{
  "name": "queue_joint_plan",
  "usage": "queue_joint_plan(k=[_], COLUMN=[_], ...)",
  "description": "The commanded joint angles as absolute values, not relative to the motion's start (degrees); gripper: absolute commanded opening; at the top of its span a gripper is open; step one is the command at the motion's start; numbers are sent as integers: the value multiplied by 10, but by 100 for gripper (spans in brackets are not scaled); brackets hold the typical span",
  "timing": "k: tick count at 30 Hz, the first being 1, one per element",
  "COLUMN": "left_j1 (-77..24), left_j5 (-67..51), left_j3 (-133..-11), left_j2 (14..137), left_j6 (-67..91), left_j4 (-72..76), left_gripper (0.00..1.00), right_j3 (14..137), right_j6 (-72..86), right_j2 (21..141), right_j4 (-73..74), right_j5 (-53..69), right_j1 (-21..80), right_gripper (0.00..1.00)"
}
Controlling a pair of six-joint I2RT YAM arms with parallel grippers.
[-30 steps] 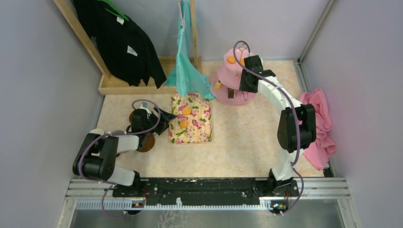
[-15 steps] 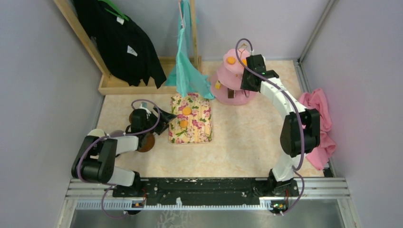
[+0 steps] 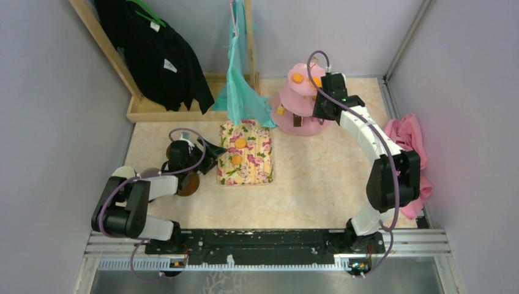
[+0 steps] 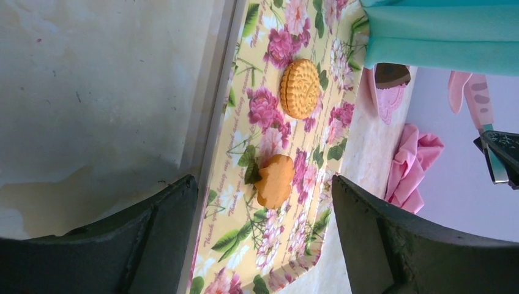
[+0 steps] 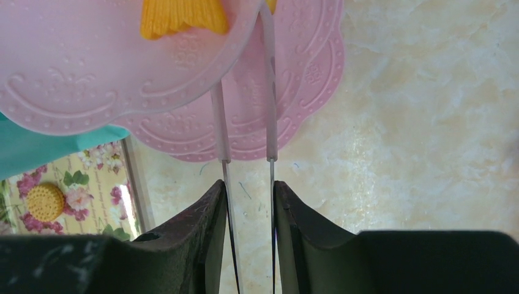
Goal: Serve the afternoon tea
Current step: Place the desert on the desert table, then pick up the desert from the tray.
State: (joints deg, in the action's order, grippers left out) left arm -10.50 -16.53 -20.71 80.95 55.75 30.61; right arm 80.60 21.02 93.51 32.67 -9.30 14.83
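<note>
Right claw (image 5: 248,185) around pair of tongs

The left arm (image 3: 131,205) and right arm (image 3: 367,138) are white-shelled with black joints, looping mauve cables (image 3: 183,131) and matte black fingers (image 4: 141,245).

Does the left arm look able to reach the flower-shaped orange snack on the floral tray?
Probably yes: the left gripper is open and faces the snack, with nothing between them on the tray.

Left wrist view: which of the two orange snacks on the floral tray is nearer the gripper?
The lobed, flower-shaped one, just ahead of the open left gripper; the round ridged biscuit lies farther along the tray.
</note>
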Motion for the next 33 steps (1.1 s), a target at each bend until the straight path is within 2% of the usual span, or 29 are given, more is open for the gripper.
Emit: queue_joint_plan(k=[1, 15, 24, 33], left_j1=[-104, -104, -104, -104], left_j5=[-159, -145, -130, -122], left_j3=[-206, -207, -197, -201], left_j2=[793, 765, 735, 730], left_j6=[556, 541, 527, 518], left_j4=[305, 273, 242, 225], left_gripper=[86, 86, 86, 86], right_j3=[794, 723, 672, 607], right_j6=[215, 198, 189, 182], right_j2=[885, 774, 684, 677], right_j4=[299, 288, 293, 241], right_j5=[-90, -113, -149, -153], right_j1=[144, 207, 344, 479], right_gripper=[31, 28, 27, 24])
